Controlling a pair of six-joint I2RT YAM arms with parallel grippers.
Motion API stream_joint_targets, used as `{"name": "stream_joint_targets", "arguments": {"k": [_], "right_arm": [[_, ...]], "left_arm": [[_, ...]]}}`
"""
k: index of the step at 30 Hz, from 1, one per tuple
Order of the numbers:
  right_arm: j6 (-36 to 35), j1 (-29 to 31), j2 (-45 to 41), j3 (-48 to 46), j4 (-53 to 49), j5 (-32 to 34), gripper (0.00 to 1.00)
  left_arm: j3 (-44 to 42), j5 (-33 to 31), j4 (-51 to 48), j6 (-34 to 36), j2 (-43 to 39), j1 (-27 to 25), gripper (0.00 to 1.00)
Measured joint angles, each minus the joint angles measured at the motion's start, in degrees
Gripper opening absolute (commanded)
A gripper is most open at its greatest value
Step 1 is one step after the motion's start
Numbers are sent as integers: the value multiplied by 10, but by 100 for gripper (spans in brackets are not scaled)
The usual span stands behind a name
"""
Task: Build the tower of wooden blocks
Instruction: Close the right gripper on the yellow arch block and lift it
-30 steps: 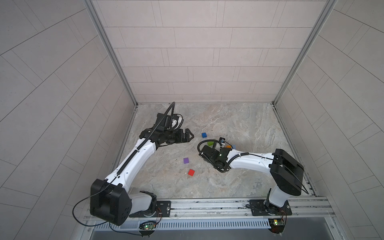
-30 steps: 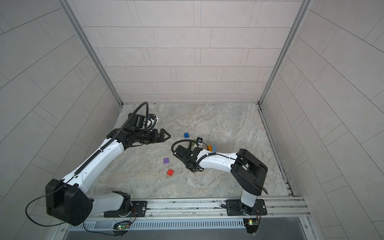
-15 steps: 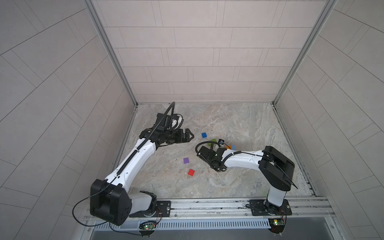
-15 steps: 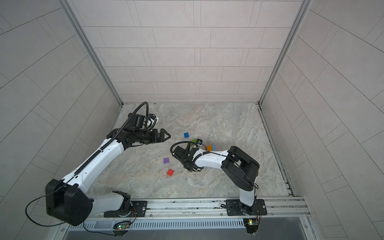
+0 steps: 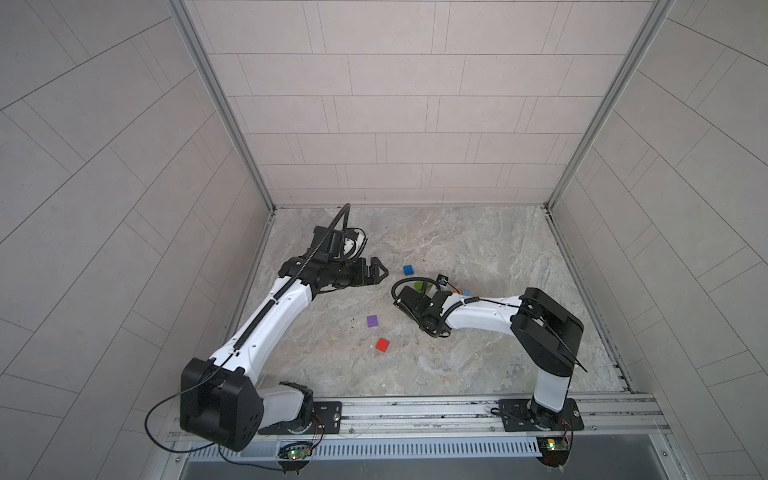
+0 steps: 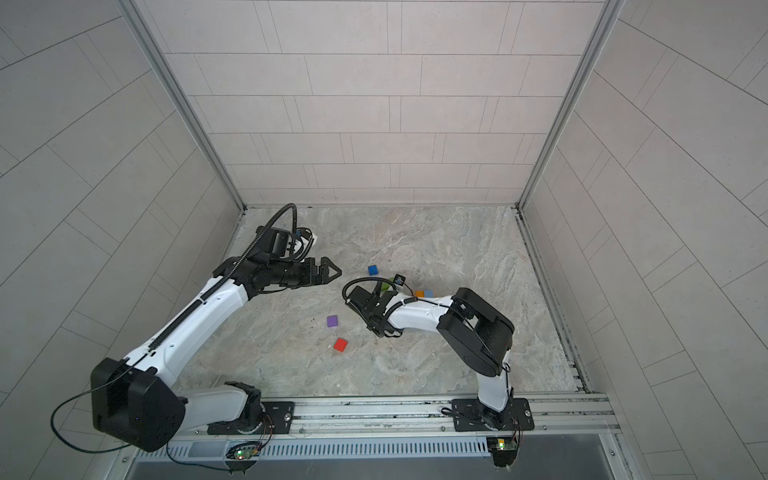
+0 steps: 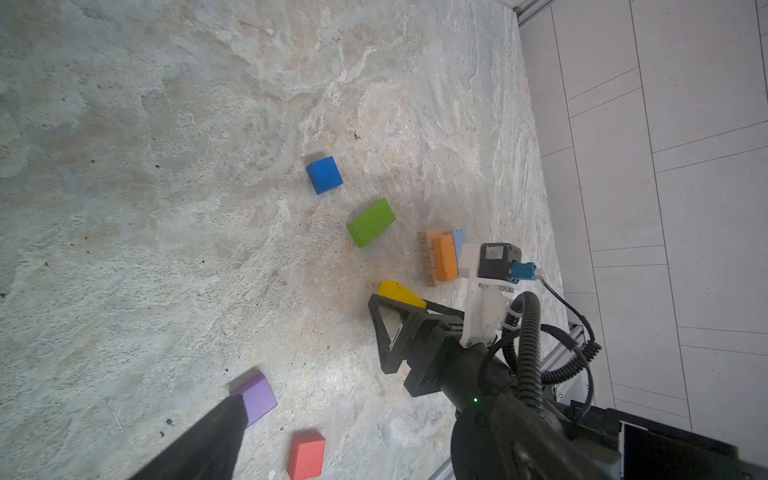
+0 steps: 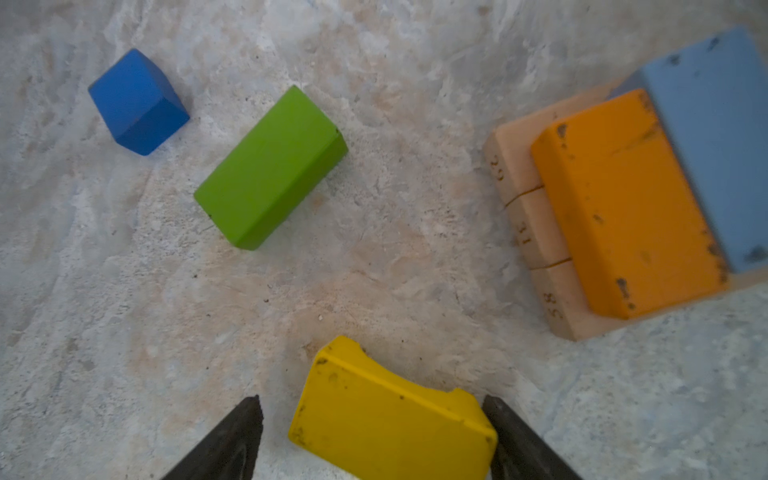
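In the right wrist view, three numbered tan bars (image 8: pixel 528 216) lie side by side with an orange bar (image 8: pixel 623 208) and a light-blue bar (image 8: pixel 715 137) flat on top. A green bar (image 8: pixel 270 166) and a dark-blue cube (image 8: pixel 137 102) lie loose on the floor. My right gripper (image 8: pixel 370 401) straddles the yellow bar (image 8: pixel 390 419). One finger touches the bar and a gap remains at the other, so it stands open. My left gripper (image 5: pixel 380 272) hovers open and empty. The purple cube (image 5: pixel 372 321) and red cube (image 5: pixel 382 345) lie apart toward the front.
The marble floor (image 5: pixel 478 249) is walled by tiled panels on three sides, with a metal rail (image 5: pixel 415 409) along the front. In the left wrist view, one left finger (image 7: pixel 208 436) overlaps the purple cube (image 7: pixel 259 395), beside the red cube (image 7: pixel 306 455).
My right arm has folded in and brought its gripper down around the yellow bar, with the jaws narrowing. The left arm has stayed still and open.
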Motion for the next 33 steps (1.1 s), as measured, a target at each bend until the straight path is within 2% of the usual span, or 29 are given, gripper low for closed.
{"name": "stream_joint_targets", "arguments": {"k": [13, 21, 33], "right_arm": [[-28, -7, 16, 35, -8, -4, 57], [-44, -7, 16, 40, -17, -5, 54], [-156, -8, -5, 54, -38, -5, 53]], "left_arm": [[0, 0, 0, 0, 0, 0, 100], [0, 1, 0, 0, 0, 0, 100], [0, 3, -4, 0, 3, 0, 100]]}}
